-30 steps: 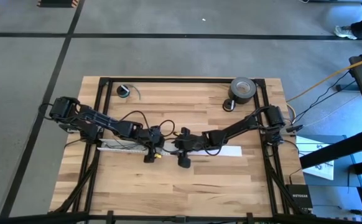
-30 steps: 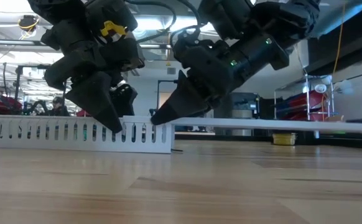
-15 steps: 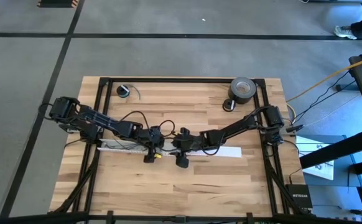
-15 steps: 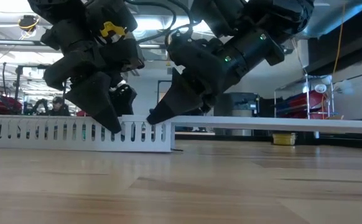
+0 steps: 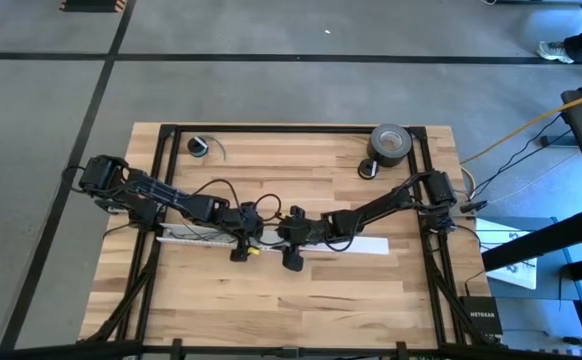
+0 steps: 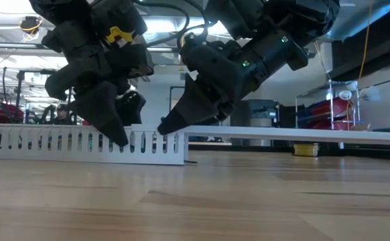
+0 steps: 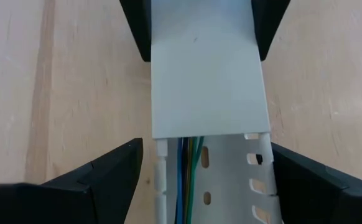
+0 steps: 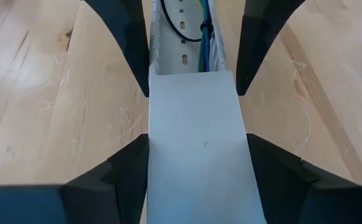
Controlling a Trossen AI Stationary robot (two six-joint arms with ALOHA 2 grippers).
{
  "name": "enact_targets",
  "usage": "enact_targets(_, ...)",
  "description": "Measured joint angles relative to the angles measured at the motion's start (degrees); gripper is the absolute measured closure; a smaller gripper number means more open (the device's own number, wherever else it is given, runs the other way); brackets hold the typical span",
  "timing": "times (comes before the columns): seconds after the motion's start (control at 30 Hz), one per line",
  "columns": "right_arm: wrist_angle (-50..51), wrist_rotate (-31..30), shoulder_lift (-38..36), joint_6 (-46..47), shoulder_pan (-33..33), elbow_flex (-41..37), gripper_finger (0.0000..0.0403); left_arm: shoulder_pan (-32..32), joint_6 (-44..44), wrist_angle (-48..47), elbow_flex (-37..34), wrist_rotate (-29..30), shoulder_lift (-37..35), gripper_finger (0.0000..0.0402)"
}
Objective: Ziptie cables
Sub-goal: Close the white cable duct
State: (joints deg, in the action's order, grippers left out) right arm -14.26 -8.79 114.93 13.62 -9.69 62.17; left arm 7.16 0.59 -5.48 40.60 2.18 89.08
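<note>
Pale wooden planks make up the table (image 5: 271, 300), framed by black rails, and both dark arms reach in to meet near its middle. Across that middle lies a long white slotted channel (image 6: 61, 144), with a flat white cover strip (image 7: 206, 81) seated over one end of it and running on toward the right arm's side.

At the far edge of the table, near the right arm's base, sits a roll of dark grey tape (image 5: 390, 145), and along the same edge toward the left arm lies a small round coil with a green wire (image 5: 200, 147).

Down at the channel, the left gripper (image 7: 203, 180) straddles the open slotted part just where the cover ends, its fingers set apart on either side with a small gap to one wall but none visible at the other, so it holds nothing. Facing it, the right gripper (image 8: 196, 171) straddles the cover strip, a finger close beside each edge. Whether those fingers press on the strip or merely flank it, I cannot tell.

Inside the channel run the cables (image 7: 190, 180), thin wires in blue, green and pale yellow, lying lengthwise along the trough and passing under the cover. From the right wrist, a thin black loop (image 8: 187, 31) shows around them farther along.
</note>
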Motion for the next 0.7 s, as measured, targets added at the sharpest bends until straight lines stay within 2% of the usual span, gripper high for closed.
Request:
enact_targets(0.17, 0.0, 0.3, 0.0, -0.2, 0.0, 0.0, 0.0187, 0.0, -0.6, 0.2, 0.0, 0.6, 0.0, 0.0111)
enact_targets(0.37, 0.0, 0.3, 0.0, -0.3, 0.0, 0.0, 0.0187, 0.0, -0.1, 0.3, 0.0, -0.1, 0.0, 0.0161)
enact_targets(0.53, -3.2, 0.6, 0.7, -0.3, 0.1, 0.5, 0.0187, -0.1, 0.3, 0.4, 0.0, 0.3, 0.0, 0.0167)
enact_targets(0.7, -0.7, 1.0, 0.8, -0.2, 0.1, 2.1, 0.0187, -0.3, 0.5, 0.9, 0.0, 0.7, 0.0, 0.0167)
